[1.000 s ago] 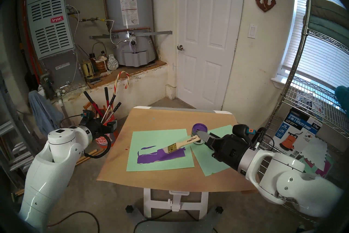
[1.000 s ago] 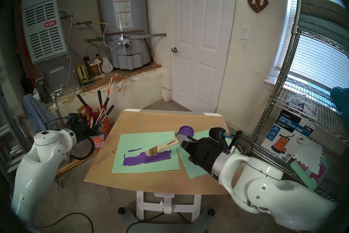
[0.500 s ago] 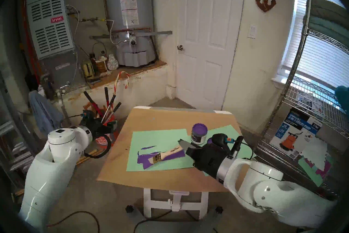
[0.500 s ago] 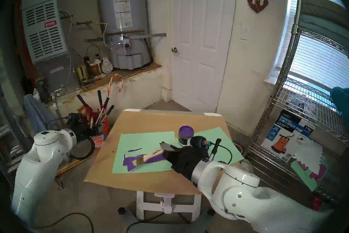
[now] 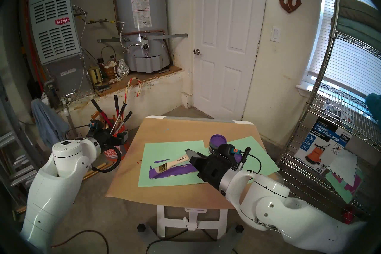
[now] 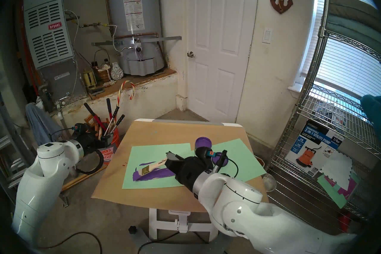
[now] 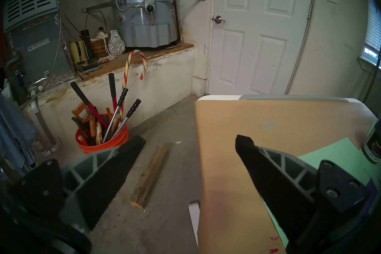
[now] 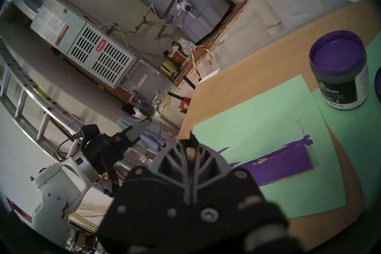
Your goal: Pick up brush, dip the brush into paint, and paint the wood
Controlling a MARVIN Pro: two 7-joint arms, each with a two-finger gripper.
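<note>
Worktop (image 5: 165,191): paper-covered, carrying all that follows. Landmark for every place below: the wood.

Green sheet (image 5: 177,149): lies flat directly under the wood; a second green sheet (image 5: 253,150) overlaps it on the wood's right.

Wood (image 5: 181,170): long narrow panel, its visible top coated purple. Long axis runs left to right across the sheet, the left end a little nearer to me than the right. Its right end passes under my right pincer.

My right pincer (image 5: 190,153): clamped shut on the brush handle, set above the wood's right half, pointing leftward along it and slightly down. This is the nearer arm by far.

My left pincer (image 7: 189,142): jaws spread wide, holding nothing, well off to the wood's left, about at the worktop's left edge.

Paint (image 5: 215,144): open jar of purple, behind the wood's right end, just beyond my right pincer. A flat purple lid (image 5: 237,157) lies just to the jar's right, mostly hidden by my wrist.

Brush (image 5: 175,162): handle slants from my right pincer down toward the wood's left end; ferrule and bristles sit on or just over that end, contact not clear. Handle axis lies close to the wood's long axis.

Judgement: painting is under way; the next stroke should run along the wood's length, rightward from its left end.
</note>
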